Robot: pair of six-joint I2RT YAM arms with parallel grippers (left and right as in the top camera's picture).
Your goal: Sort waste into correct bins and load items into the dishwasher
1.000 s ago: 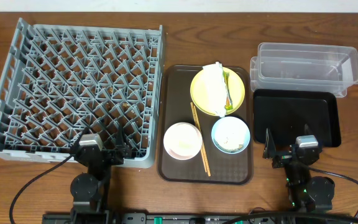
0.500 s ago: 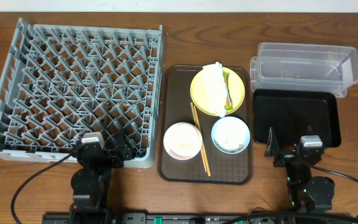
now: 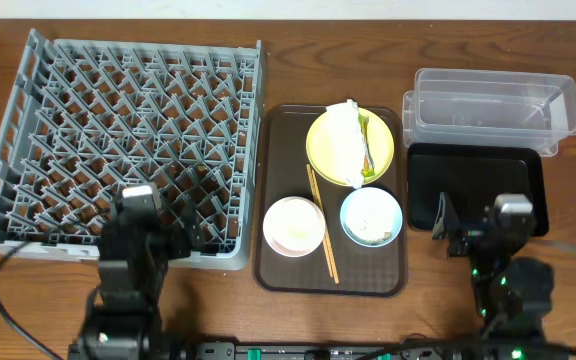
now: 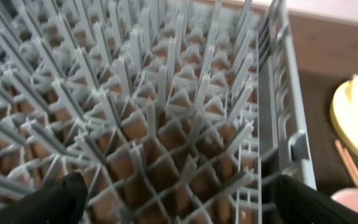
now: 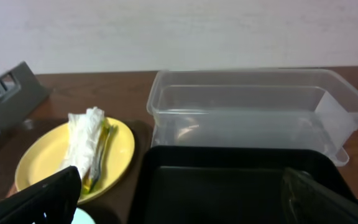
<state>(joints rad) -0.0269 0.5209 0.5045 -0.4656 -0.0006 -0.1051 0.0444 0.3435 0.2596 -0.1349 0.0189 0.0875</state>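
Shows brown tray (image 3: 368, 272) holding yellow plate (image 3: 320, 150) under napkin (image 3: 345, 140), white bowl (image 3: 293, 227), blue bowl (image 3: 371, 215), chopsticks (image 3: 322, 225); clear tub (image 3: 488, 110), black tray (image 3: 478, 185) at right; grey rack (image 3: 118, 130) at left; left end effector (image 4: 185, 205), right end effector (image 5: 185, 202) wide.

The grey dish rack (image 4: 166, 93) fills most of the frame with upright pegs. The left end effector (image 4: 182, 202) shows black fingers (image 4: 55, 199) spread wide at the bottom corners. A yellow plate (image 4: 356, 118) and a chopstick (image 4: 351, 163) sit at the right edge.
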